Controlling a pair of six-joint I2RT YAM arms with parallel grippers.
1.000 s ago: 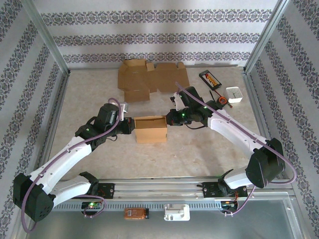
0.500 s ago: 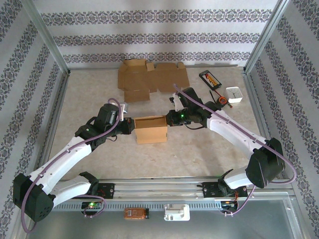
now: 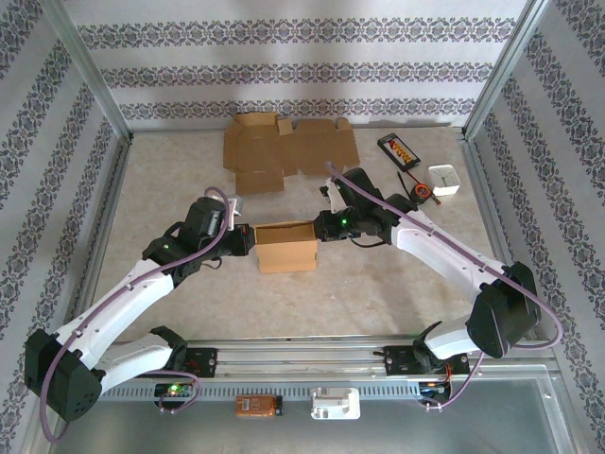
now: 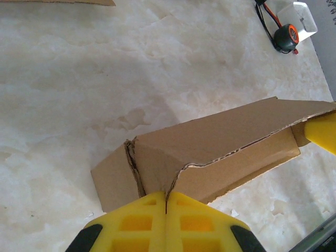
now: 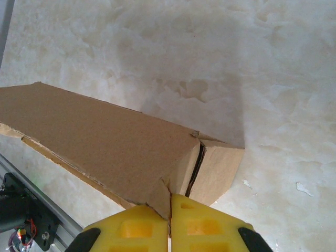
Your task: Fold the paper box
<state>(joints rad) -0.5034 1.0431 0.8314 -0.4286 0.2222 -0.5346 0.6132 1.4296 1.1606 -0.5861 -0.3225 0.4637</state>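
The paper box (image 3: 286, 246) is a partly folded brown cardboard box standing in the middle of the table, its top open. My left gripper (image 3: 249, 238) is at its left end. In the left wrist view the yellow fingers (image 4: 142, 220) are pressed together on the box's end wall, with the box (image 4: 210, 147) stretching away to the right. My right gripper (image 3: 322, 227) is at the box's right end. In the right wrist view it (image 5: 170, 210) is shut on a cardboard corner flap of the box (image 5: 105, 142).
Flat unfolded cardboard sheets (image 3: 288, 151) lie at the back of the table. A black pack with orange marks (image 3: 399, 148), a white tub (image 3: 444, 180) and an orange-black roll (image 3: 421, 194) sit at the back right. Metal frame rails edge the table.
The right arm has moved down a little at the box's right end. The box and the left arm stay where they were.
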